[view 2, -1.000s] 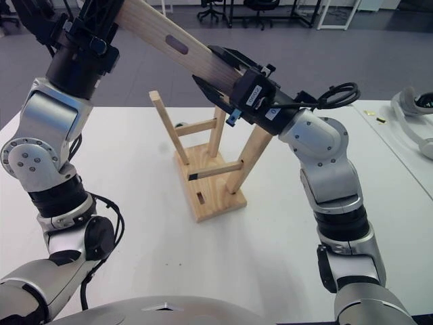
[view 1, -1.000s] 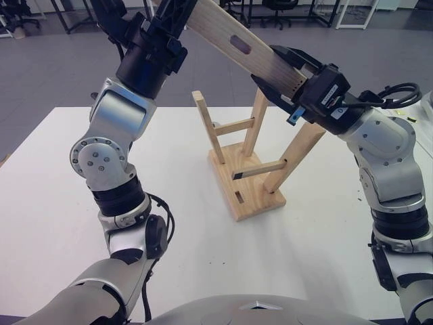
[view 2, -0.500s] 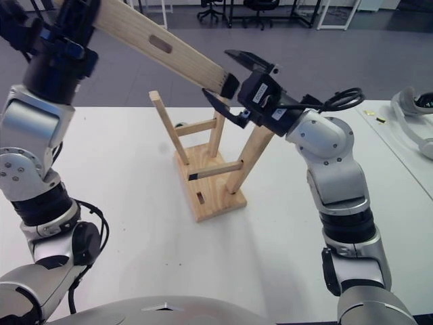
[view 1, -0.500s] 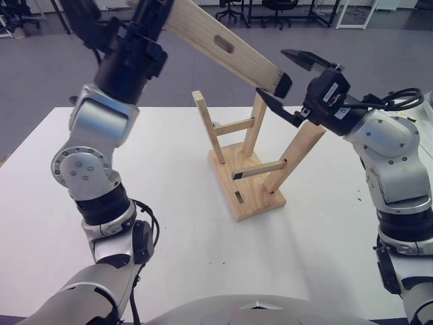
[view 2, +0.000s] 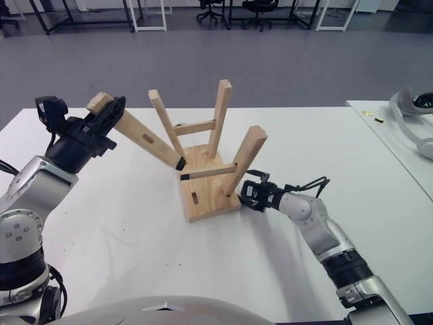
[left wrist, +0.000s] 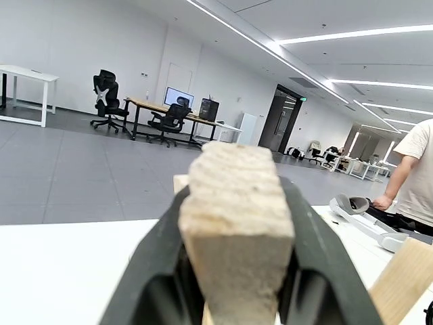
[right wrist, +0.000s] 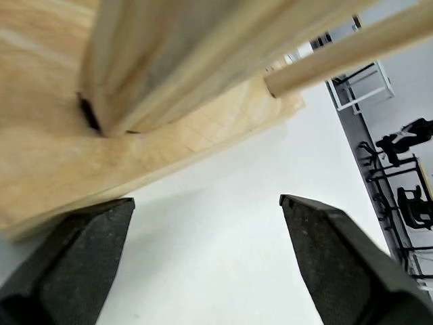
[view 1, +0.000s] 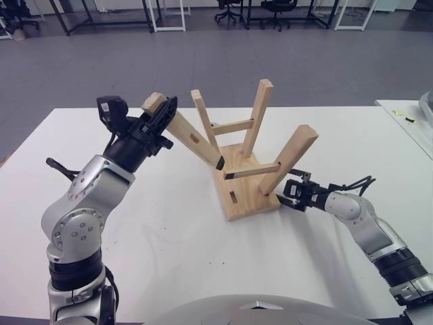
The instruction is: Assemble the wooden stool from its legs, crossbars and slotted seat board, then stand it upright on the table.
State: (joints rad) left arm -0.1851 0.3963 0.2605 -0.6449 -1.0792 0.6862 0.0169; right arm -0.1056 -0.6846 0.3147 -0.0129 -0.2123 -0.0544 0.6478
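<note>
The partly built stool lies seat-down on the white table: its slotted seat board carries three legs pointing up, joined by crossbars. My left gripper is shut on the upper end of a fourth wooden leg. That leg slants down, and its dark tip is at the seat board's left edge. In the left wrist view the leg's end grain sits between both fingers. My right gripper is open, low on the table beside the seat board's right edge, holding nothing.
White tabletop stretches in front of and to both sides of the stool. A second table at the far right holds a white headset-like object. Grey floor, desks and office chairs lie beyond the table's far edge.
The right gripper let go of the leg's lower end and dropped to the table beside the seat board. The left arm swung the leg down from overhead to the seat board.
</note>
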